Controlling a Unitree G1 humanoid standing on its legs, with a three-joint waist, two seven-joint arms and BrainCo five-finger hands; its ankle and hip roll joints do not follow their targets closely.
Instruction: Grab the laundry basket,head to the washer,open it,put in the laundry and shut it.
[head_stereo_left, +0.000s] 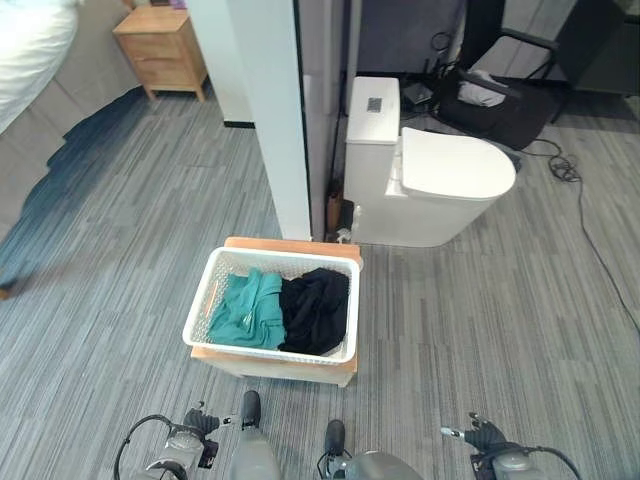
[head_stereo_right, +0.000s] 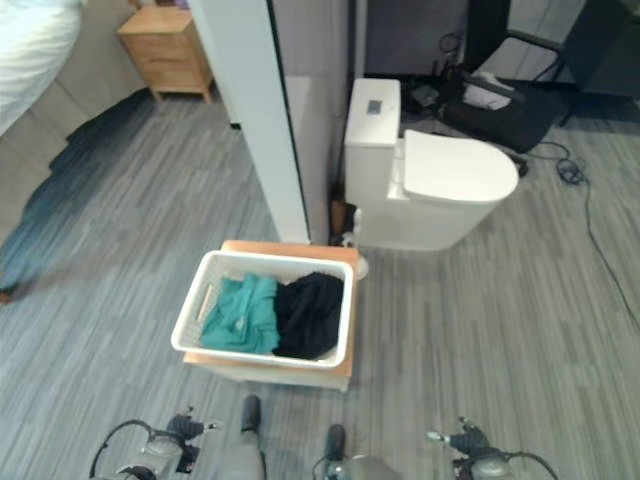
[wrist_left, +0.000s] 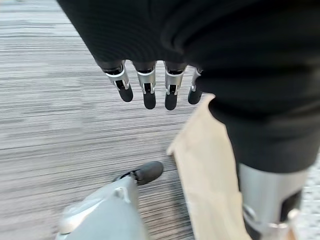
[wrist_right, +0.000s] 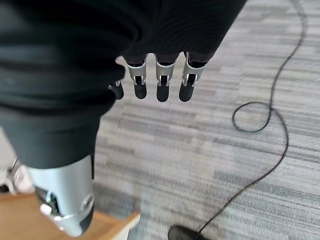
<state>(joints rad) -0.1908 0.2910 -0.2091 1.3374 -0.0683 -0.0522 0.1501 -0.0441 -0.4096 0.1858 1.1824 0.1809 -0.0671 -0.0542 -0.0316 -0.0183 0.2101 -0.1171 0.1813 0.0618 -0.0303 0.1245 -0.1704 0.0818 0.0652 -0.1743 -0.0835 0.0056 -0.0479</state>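
Note:
A white laundry basket (head_stereo_left: 272, 340) stands on a low wooden stand (head_stereo_left: 285, 246) on the floor just ahead of me. A teal garment (head_stereo_left: 245, 310) fills its left half and a black garment (head_stereo_left: 315, 310) its right half. My left hand (wrist_left: 147, 82) hangs over the grey floor beside the stand's pale side (wrist_left: 207, 175), fingers straight, holding nothing. My right hand (wrist_right: 159, 80) hangs the same way on the other side, fingers straight and empty, with a corner of the wooden stand (wrist_right: 30, 220) close by. Both hands are below and apart from the basket.
A white toilet (head_stereo_left: 430, 170) stands behind the basket to the right, and a white partition (head_stereo_left: 265, 110) just left of the toilet. A wooden nightstand (head_stereo_left: 160, 45) and a bed (head_stereo_left: 30, 50) are at the far left. A dark chair (head_stereo_left: 505, 95) and a floor cable (head_stereo_left: 590, 230) lie far right.

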